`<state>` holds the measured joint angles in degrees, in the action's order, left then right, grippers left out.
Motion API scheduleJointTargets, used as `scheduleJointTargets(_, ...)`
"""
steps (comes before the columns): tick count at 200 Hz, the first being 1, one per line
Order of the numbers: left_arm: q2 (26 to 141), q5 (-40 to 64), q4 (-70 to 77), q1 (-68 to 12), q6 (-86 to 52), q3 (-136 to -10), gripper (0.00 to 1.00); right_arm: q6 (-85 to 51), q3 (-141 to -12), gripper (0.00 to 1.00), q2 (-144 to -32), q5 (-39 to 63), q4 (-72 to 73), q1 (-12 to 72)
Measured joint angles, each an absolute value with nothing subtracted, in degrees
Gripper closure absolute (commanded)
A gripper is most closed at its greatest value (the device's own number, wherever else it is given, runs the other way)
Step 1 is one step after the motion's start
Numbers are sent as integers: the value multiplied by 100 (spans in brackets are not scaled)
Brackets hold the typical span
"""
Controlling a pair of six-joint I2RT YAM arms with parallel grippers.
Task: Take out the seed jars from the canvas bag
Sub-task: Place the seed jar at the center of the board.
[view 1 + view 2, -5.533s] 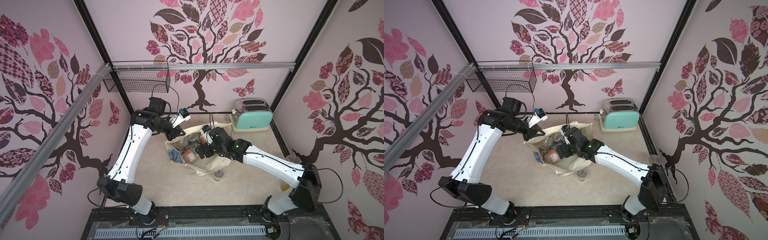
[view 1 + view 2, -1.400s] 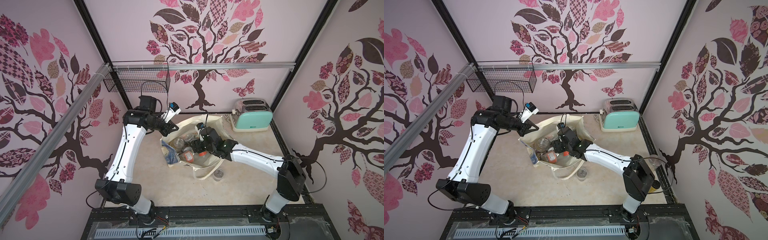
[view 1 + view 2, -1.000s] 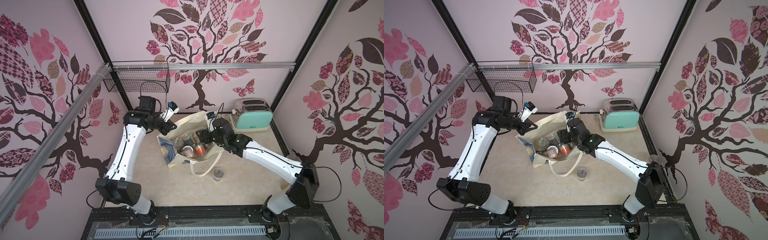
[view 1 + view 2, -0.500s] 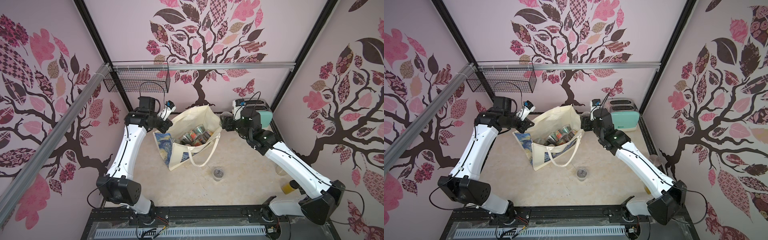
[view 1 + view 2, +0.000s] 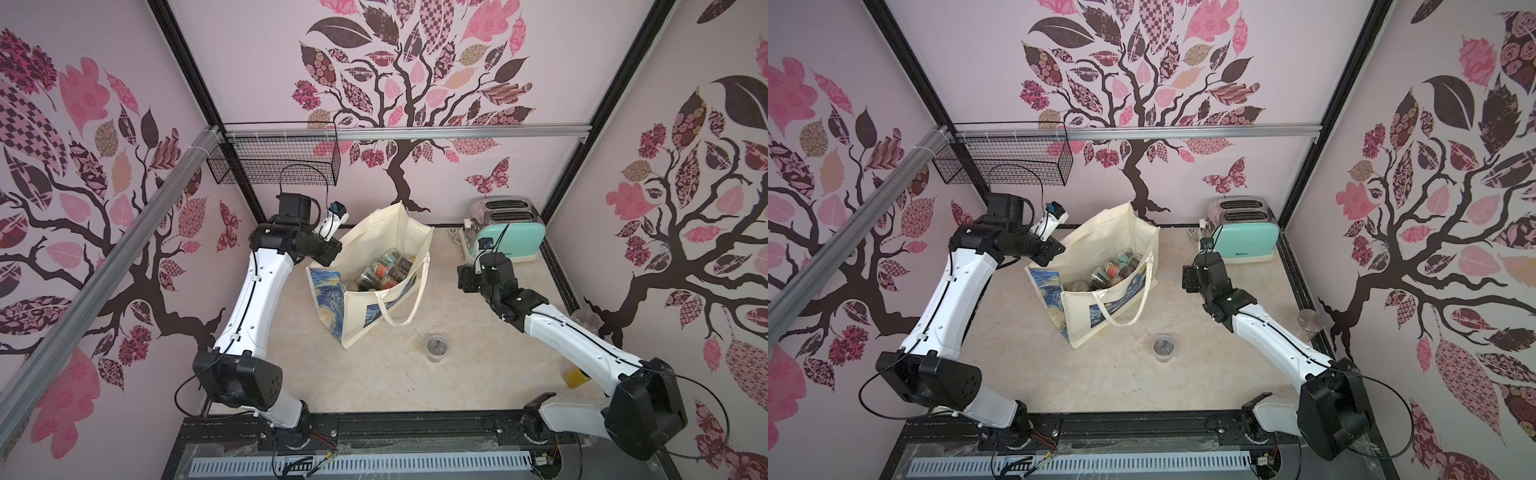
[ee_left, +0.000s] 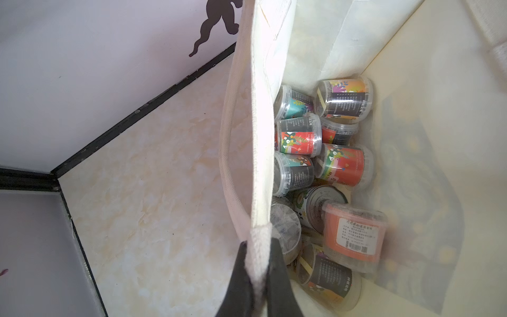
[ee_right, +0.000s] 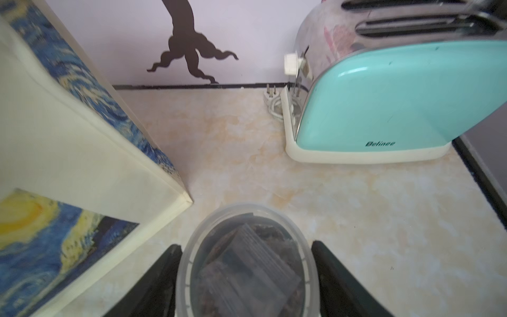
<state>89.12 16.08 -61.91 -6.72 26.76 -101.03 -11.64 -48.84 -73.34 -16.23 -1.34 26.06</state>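
Seed jar (image 7: 244,274), seemingly light, rigid, slick, being held across its sides by wide-spread right gripper (image 7: 245,245); left gripper (image 6: 258,247) clamping canvas bag (image 6: 263,123) rim.

The bag (image 5: 386,291) stands open with jars (image 5: 384,272) inside. The left gripper (image 5: 327,260) meets its rim. The right gripper (image 5: 462,279) hangs apart beside it, possibly holding a jar.

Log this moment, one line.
left gripper: shut on canvas bag rim | right gripper: shut on seed jar, outside bag | other jars: inside
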Motion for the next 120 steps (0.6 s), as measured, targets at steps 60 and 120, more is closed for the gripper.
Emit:
scheduleJointTargets(60, 8912, 1741, -6412, -672, 2665, -10254, 100, -1046, -3605, 24, -7822, -1046, 1601, 2606)
scheduleJointTargets(120, 8910, 2335, -6770, -663, 2639, -10392, 100, -1028, -2952, 17, -8226, -823, 2646, 2606)
